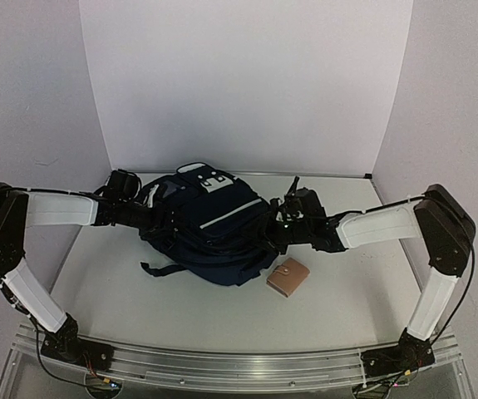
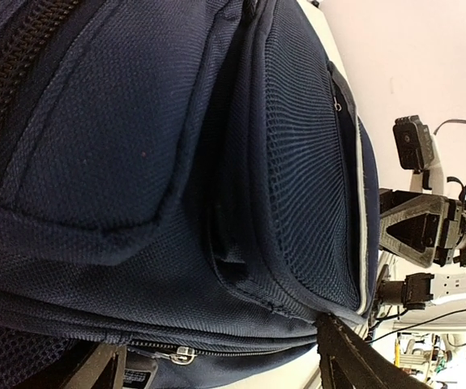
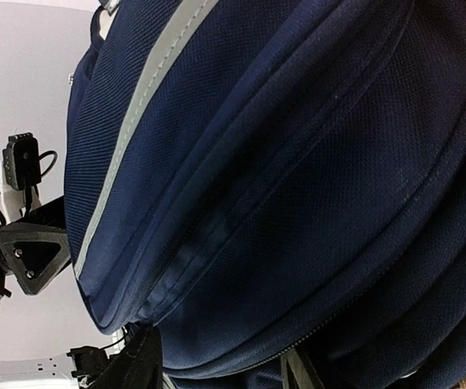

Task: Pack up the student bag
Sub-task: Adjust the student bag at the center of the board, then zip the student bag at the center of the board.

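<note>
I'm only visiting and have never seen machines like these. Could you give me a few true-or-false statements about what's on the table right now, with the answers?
1. The student bag is navy blue. True.
2. Only one arm reaches the bag. False: the left claw and the right claw are both at it, one on each side.
3. A small brown wallet-like item lies on the table beside the bag. True.
4. That brown item lies on the left arm's side. False: it is on the right arm's side.
5. The bag's stripe is red. False: it is pale grey-white.
</note>
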